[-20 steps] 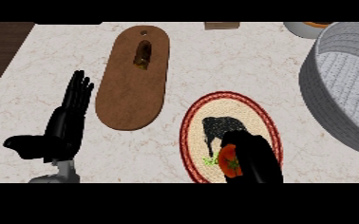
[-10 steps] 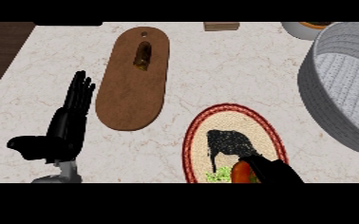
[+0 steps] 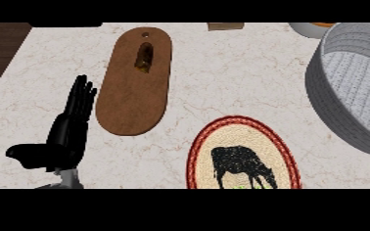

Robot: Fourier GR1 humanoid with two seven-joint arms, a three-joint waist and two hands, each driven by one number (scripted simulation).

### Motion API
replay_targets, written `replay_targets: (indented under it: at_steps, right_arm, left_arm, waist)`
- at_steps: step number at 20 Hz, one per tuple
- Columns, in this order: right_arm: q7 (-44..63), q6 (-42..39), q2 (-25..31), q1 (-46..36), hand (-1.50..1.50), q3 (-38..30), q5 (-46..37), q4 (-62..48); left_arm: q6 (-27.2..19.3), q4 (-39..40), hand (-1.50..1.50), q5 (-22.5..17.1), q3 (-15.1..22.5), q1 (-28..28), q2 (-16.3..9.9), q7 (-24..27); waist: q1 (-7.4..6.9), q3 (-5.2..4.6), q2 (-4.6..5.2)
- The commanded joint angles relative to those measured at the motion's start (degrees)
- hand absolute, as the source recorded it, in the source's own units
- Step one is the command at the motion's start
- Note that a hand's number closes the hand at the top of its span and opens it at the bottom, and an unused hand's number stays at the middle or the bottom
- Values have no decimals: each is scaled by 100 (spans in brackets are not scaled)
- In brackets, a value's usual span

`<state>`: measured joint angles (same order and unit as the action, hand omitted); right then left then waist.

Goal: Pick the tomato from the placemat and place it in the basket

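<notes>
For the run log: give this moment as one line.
left hand open, resting | right hand, tomato unseen | placemat | basket at right

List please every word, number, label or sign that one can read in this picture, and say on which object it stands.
None: no letters, numbers or labels can be read.
The placemat bears only a black animal silhouette, no text.
The wooden board, the basket and the left hand carry no markings.

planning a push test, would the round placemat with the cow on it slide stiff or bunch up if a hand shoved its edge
The placemat looks woven and lies flat on the counter, so it is probably thin and light. Pushed at its red rim, it would likely slide on the smooth-looking marbled top. If the weave is soft, the edge might buckle instead. Its stiffness cannot be told from this view.
</notes>
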<state>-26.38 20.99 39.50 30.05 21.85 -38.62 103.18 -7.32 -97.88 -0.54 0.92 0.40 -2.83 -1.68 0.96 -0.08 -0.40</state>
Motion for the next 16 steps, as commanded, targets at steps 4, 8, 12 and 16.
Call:
replay_targets:
  at_steps: [4,8,12,16]
  right_arm:
    - [-1191,-340,829,1277,150,-979,2271,1738]
    - [-1725,-742,1276,2184,150,-1946,3434,2446]
    - [-1584,-1294,1445,2725,150,-3302,4466,2682]
    - [-1548,-1940,1436,2988,150,-4616,5223,2111]
  left_arm:
    - [178,9,0,-188,-273,214,-204,156]
    - [57,-239,0,-248,-296,150,-152,-201]
    - [191,107,0,-144,-212,297,-116,373]
    - [154,6,0,-159,-222,203,-133,126]
  waist:
    - [121,-2,-2]
    - [227,-1,-33]
    - [160,-9,5]
    - [111,-5,11]
